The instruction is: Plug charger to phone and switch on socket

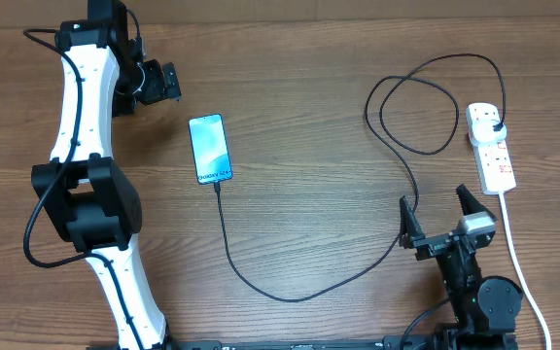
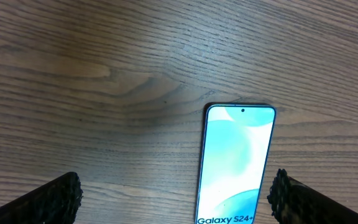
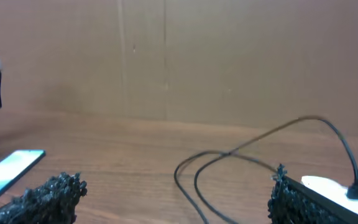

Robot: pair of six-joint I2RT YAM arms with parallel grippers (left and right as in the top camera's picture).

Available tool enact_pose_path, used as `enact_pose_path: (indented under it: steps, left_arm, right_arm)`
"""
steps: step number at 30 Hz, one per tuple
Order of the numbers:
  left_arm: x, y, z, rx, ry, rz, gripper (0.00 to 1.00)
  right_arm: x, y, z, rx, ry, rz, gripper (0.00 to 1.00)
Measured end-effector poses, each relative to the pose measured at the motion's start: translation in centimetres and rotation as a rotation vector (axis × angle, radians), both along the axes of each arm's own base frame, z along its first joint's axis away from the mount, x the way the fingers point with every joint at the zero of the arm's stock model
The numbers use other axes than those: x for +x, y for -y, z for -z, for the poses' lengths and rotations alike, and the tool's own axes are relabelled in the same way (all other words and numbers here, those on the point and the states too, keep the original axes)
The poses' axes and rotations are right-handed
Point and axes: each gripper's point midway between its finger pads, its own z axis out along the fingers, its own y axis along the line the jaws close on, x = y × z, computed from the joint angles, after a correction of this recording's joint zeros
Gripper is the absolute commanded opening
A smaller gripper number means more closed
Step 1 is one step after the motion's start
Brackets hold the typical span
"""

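A: Where is the slim black-edged smartphone with the lit light-blue screen [image 1: 210,148]?

B: Flat on the brown wood-grain table [image 1: 299,78], screen up, left of centre in the overhead view. The end with the text points toward the robot.

A: And the long thin black charger cable [image 1: 261,287]?

B: 1 end meets the phone's near edge, but I cannot tell whether the tip is seated. From there the cable sweeps across the table toward the right arm and curls into 1 loop. It ends in a black plug [image 1: 495,123] that sits in a white charger on the narrow white plastic power strip [image 1: 494,160] at the table's right side.

A: Are the strip's red switches on?

B: They are too small to tell. The strip's thick white cord [image 1: 515,253] runs back past the right arm.

A: What about the left claw [image 2: 176,186]?

B: It is spread wide and its 2 black fingers hold nothing. It hangs above the table. In its wrist view, the phone's text end lies below and between the fingers. From overhead, the claw sits off the phone's far left corner, apart from it.

A: And the right claw [image 1: 437,206]?

B: It is also spread wide and empty. It is raised near the robot's side of the table, between the cable and the white cord. The cable passes by its left finger, and I cannot tell whether they touch.
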Motion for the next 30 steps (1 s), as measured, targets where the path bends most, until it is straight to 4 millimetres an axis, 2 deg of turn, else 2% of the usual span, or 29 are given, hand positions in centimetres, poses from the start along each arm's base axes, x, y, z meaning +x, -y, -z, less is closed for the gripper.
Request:
enact_pose_path:
  steps: [3,30]
  left_arm:
    - [0.0,0.0,0.0,0.0,0.0,0.0,1.0]
    - [0.0,0.0,0.0,0.0,0.0,0.0,1.0]
  right_arm:
    - [0.01,-0.01,1.08,0.001,-0.045,0.0,1.0]
    - [0.01,-0.01,1.07,0.002,-0.045,-0.001,1.0]
